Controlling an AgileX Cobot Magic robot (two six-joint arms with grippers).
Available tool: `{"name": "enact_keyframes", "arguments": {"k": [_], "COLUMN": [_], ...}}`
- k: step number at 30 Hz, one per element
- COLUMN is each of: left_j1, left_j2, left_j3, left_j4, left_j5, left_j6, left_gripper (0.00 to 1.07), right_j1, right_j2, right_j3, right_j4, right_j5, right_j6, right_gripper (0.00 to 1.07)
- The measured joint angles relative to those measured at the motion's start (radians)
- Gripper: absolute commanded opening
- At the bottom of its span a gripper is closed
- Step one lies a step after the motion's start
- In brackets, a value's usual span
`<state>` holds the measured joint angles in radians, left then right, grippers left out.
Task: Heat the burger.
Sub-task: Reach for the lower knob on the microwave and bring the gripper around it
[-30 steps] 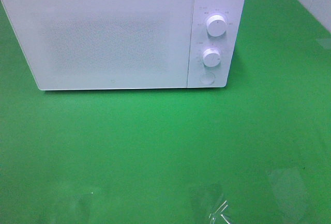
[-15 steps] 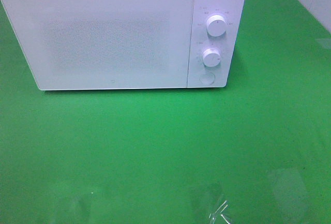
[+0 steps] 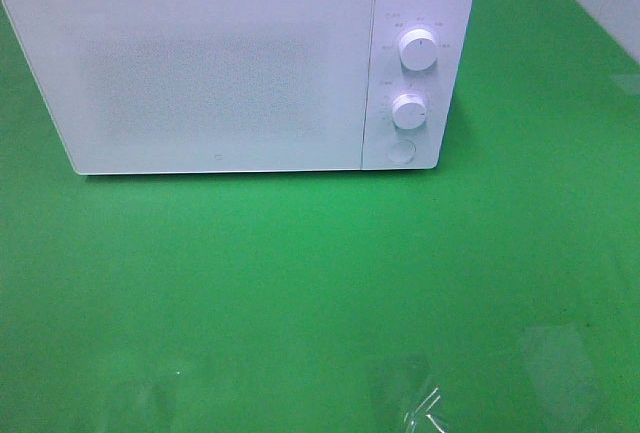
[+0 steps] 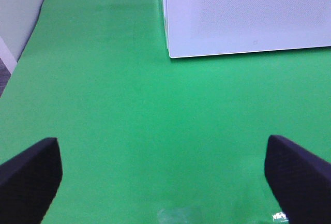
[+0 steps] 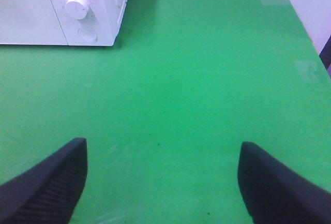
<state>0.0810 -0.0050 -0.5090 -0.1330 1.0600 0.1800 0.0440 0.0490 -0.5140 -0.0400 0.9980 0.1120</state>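
no burger showed anywhere on the green table (image 3: 300, 283), and whether it sat inside the closed white microwave (image 3: 237, 65) i couldn't tell. the left gripper (image 4: 163, 182) and right gripper (image 5: 163, 177) both gaped wide and empty on the near side. the dials (image 3: 416, 49) lay far right, nearer the right arm. nothing had shifted since a second before.

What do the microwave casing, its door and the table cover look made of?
Microwave casing: smooth white plastic or painted metal, slight gloss. Door: glassy white panel, fine dot mesh showing through. Table cover: green sheet, possibly vinyl, faint reflections.
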Motion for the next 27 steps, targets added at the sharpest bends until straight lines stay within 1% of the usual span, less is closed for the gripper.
{"name": "enact_keyframes", "arguments": {"k": [3,5,10,11,12,14,16,18,23,27], "left_j1": [0.000,0.000,0.000,0.000,0.000,0.000,0.000,0.000,0.000,0.000], "left_j2": [0.000,0.000,0.000,0.000,0.000,0.000,0.000,0.000,0.000,0.000], "left_j3": [0.000,0.000,0.000,0.000,0.000,0.000,0.000,0.000,0.000,0.000], "left_j4": [0.000,0.000,0.000,0.000,0.000,0.000,0.000,0.000,0.000,0.000], "left_j5": [0.000,-0.001,-0.001,-0.001,-0.001,-0.001,-0.001,-0.001,-0.002,-0.003], "left_j6": [0.000,0.000,0.000,0.000,0.000,0.000,0.000,0.000,0.000,0.000], "left_gripper": [1.00,1.00,1.00,1.00,1.00,1.00,1.00,1.00,1.00,1.00], "right_j1": [0.000,0.000,0.000,0.000,0.000,0.000,0.000,0.000,0.000,0.000], "right_j2": [0.016,0.064,0.097,0.118,0.118,0.167,0.167,0.222,0.263,0.315], "right_j3": [-0.003,-0.009,-0.009,-0.007,-0.007,0.020,0.020,0.054,0.092,0.137], "right_j4": [0.000,0.000,0.004,0.012,0.012,0.031,0.031,0.040,0.040,0.051], "right_j5": [-0.011,-0.058,-0.105,-0.159,-0.159,-0.275,-0.275,-0.370,-0.462,-0.581], "right_j6": [0.000,0.000,0.000,0.000,0.000,0.000,0.000,0.000,0.000,0.000], "right_gripper": [0.76,0.76,0.76,0.76,0.76,0.76,0.76,0.76,0.76,0.76]}}
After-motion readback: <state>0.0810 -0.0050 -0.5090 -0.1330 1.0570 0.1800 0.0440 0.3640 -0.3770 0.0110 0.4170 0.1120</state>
